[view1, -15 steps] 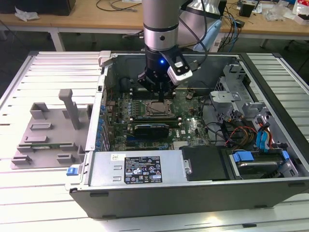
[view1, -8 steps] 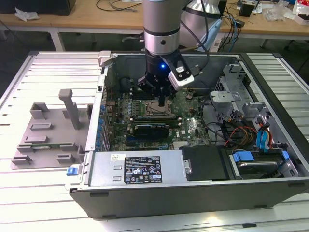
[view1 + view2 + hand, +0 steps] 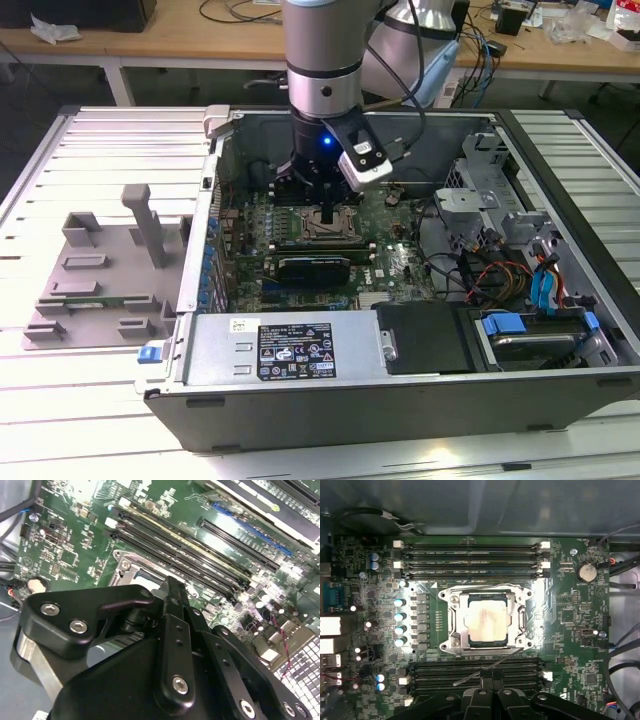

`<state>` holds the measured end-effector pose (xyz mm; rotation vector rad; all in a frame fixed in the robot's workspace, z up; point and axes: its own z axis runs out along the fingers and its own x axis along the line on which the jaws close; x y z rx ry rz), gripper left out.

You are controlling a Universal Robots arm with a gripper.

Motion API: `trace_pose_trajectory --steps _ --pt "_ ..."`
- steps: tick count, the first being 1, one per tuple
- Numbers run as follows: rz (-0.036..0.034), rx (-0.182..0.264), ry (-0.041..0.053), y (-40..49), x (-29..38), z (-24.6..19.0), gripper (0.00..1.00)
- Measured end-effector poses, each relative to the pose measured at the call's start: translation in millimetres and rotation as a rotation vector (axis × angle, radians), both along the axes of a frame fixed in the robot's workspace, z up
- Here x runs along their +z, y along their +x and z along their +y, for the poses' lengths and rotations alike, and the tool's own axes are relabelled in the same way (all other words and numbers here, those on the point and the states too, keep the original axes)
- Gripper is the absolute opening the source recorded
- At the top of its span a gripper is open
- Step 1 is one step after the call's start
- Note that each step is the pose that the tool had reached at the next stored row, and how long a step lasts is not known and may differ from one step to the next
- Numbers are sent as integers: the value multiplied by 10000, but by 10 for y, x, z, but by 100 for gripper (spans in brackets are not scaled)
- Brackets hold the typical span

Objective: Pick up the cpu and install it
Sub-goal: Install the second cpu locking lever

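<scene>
The cpu point(image 3: 487, 620) (square, pale metal top) sits flat in its socket point(image 3: 451, 622).

Robotics lab or electronics workshop. Open desktop computer case point(image 3: 400, 330) lies on a slatted metal table point(image 3: 90, 150), motherboard point(image 3: 330, 235) exposed under an industrial robot arm point(image 3: 322, 60). Grey plastic fixture tray point(image 3: 100, 270) sits beside the case. Behind, a wooden workbench point(image 3: 120, 45) carries loose cables point(image 3: 235, 10) and small parts.
</scene>
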<state>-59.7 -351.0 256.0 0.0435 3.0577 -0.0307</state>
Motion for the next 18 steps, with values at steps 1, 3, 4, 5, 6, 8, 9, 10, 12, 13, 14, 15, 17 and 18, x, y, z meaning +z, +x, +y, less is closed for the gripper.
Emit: trace_pose_trajectory --steps 1,3,4,5,6,8,9,10,12,13,14,15,17,18 --pt "-1 0 1 -20 -6 -5 11" --pt "1 0 -1 -35 -25 -18 11" --pt "2 1 -2 -36 -26 -19 11" --pt "1 1 -1 -36 -27 -18 11" --pt "1 1 0 -36 -27 -18 11" --pt "224 0 0 -36 -29 -18 11" --pt "284 0 0 -35 -29 -18 11" --pt "281 2 4 -35 -35 -18 11" --pt "283 113 -2 -36 -55 -24 11" --pt "283 218 -3 -36 -64 -26 11" --pt "283 315 -3 -35 -80 -29 11" --pt "286 359 -4 -36 -97 -31 11" --pt "289 377 -5 -39 -116 -31 11" --pt "290 385 -5 -47 -133 -32 11"
